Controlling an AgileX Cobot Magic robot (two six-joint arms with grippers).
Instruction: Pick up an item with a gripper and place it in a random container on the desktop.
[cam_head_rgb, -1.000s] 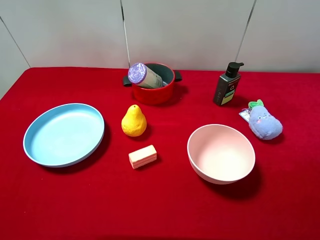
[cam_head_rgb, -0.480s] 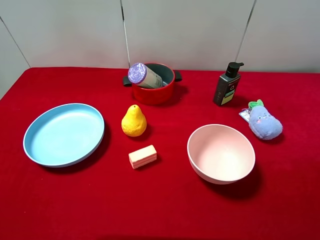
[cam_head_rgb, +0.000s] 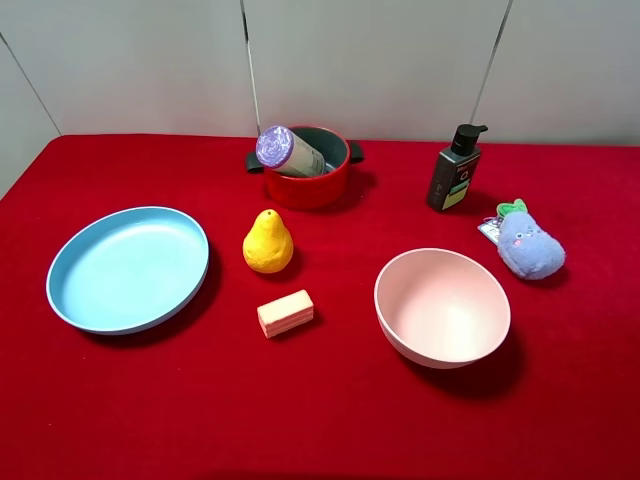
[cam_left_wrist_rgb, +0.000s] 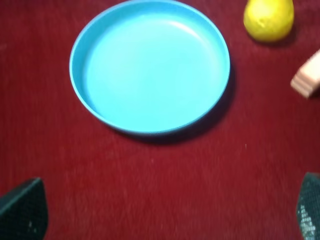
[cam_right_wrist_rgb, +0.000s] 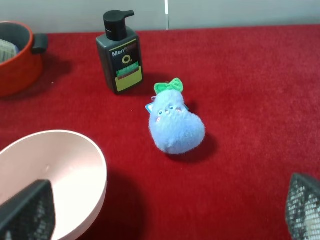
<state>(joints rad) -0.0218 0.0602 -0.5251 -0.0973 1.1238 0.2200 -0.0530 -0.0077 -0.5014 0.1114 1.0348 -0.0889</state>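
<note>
The white canister (cam_head_rgb: 290, 152) with its lilac-purple top lies tilted inside the red pot (cam_head_rgb: 310, 185) at the back of the red desktop (cam_head_rgb: 320, 400), its top sticking over the pot's left rim. The pot's edge also shows in the right wrist view (cam_right_wrist_rgb: 15, 60). Neither gripper shows in the exterior high view. In the left wrist view my left gripper (cam_left_wrist_rgb: 165, 210) is open and empty, fingertips (cam_left_wrist_rgb: 22, 210) wide apart above the cloth near the blue plate. In the right wrist view my right gripper (cam_right_wrist_rgb: 165, 210) is open and empty, fingertips (cam_right_wrist_rgb: 30, 210) wide apart.
A blue plate (cam_head_rgb: 70, 300) lies at the left. A yellow pear (cam_head_rgb: 267, 243) and a pink block (cam_head_rgb: 285, 313) sit mid-table. A pink bowl (cam_head_rgb: 400, 325) stands right of centre. A dark pump bottle (cam_head_rgb: 455, 170) and a blue plush toy (cam_head_rgb: 530, 245) are at the back right.
</note>
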